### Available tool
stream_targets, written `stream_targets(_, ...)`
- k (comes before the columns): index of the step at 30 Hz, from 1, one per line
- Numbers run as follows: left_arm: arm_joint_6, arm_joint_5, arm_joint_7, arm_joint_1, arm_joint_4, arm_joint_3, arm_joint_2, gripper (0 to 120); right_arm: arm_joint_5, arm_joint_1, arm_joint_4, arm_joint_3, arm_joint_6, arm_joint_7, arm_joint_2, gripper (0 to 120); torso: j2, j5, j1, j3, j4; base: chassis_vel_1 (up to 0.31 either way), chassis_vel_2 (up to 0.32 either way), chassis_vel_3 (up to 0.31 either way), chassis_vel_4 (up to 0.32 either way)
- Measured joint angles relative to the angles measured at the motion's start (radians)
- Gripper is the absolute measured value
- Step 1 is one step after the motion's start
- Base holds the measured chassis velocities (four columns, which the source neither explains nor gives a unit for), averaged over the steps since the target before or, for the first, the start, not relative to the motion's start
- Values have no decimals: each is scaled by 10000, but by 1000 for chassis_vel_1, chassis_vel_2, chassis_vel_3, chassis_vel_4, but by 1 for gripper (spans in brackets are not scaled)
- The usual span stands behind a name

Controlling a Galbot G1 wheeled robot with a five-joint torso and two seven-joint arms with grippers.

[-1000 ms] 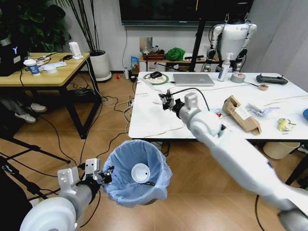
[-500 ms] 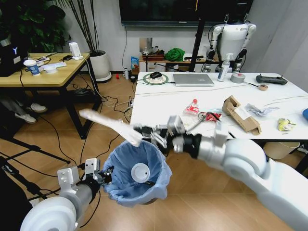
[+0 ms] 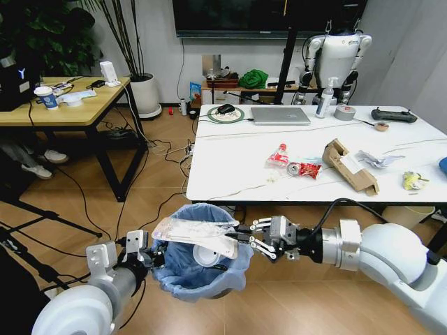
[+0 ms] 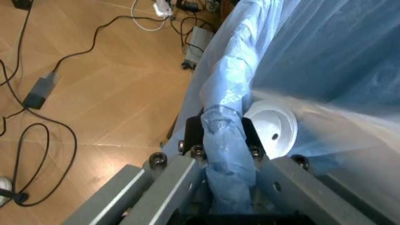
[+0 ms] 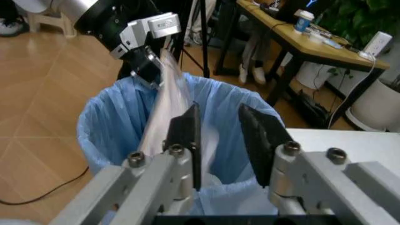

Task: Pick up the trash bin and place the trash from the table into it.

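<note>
Wood floor surrounds trash bin [image 3: 199, 252] (left gripper [image 3: 148, 252] clamps its rim).

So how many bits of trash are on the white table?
6: red-labelled plastic bottle, red snack wrapper beside it, torn brown cardboard box, crumpled white paper, yellow wrapper, blue cup at the right edge. More may be hidden.

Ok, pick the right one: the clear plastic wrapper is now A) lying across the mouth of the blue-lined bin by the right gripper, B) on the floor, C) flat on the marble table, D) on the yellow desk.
A: the clear plastic wrapper lies across the mouth of the trash bin, the right gripper is open at its end, and the left gripper clamps the bin's rim.
</note>
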Motion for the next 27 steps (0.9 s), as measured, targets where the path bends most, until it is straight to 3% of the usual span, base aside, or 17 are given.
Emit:
stream_targets(4,0,20,0,21,0,28,-7,0,16,-398,171,319,-3,459,-73,36,0,-1,0,0,-2,0,0,0,0)
stream_targets(6,0,42,0,30,0,47,-14,0,363,-488,292,433,-163,1697,-42,45,0,-1,0,0,-2,0,0,0,0)
stream_targets(8,1,74,2,57,0,66,-17,0,1312,-196,425,414,-871,3898,228,52,0,-4,0,0,-3,0,0,0,0)
stream_targets(9,1,74,2,57,0,66,-17,0,1312,-196,425,414,-871,3898,228,52,0,-4,0,0,-3,0,0,0,0)
stream_targets(14,1,143,31,133,0,78,-33,0,3723,1158,-445,48,-2138,8787,1522,77,0,-4,1,2,0,0,0,0,0)
stream_targets(21,0,100,54,64,0,63,73,0,5011,2190,-2776,-295,-2177,11210,3096,98,-3,1,2,2,-1,0,0,0,0)
stream_targets(27,1,41,54,58,0,50,190,0,5648,3356,-4233,-874,-2272,12033,3945,100,-3,-3,2,3,-1,0,0,0,0)
